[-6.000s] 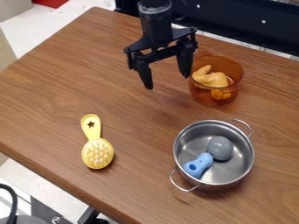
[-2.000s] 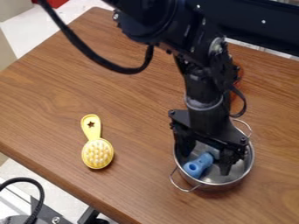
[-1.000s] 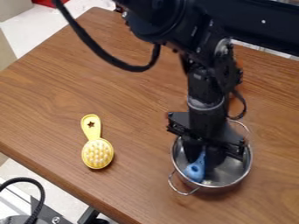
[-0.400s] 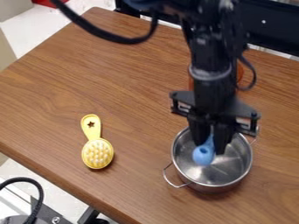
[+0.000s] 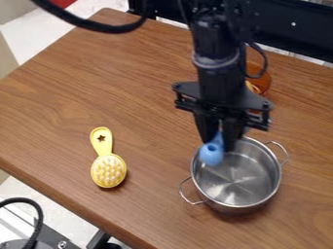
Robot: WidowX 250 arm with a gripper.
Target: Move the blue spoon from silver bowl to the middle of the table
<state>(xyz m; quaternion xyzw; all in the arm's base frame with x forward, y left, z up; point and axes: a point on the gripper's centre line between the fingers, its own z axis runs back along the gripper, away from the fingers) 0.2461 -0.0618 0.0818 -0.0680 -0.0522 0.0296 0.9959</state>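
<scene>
My gripper [image 5: 216,141] is above the upper left rim of the silver bowl [image 5: 242,189], shut on the blue spoon. The blue handle of the spoon [image 5: 211,153] hangs between the fingers, with its end toward the camera. The spoon's grey head is hidden behind the gripper. The bowl, a metal pot with two wire handles, stands at the lower right of the wooden table [image 5: 149,116], and its inside shows bare metal.
A yellow brush [image 5: 107,165] lies on the table at the left. Behind the gripper at the right stands an orange transparent pot [image 5: 260,80] with something yellow in it. The table's front edge runs diagonally across the lower left.
The gripper has closed on the blue spoon and lifted it up out of the silver bowl, moving lately to the left. The bowl has shifted and turned slightly.
</scene>
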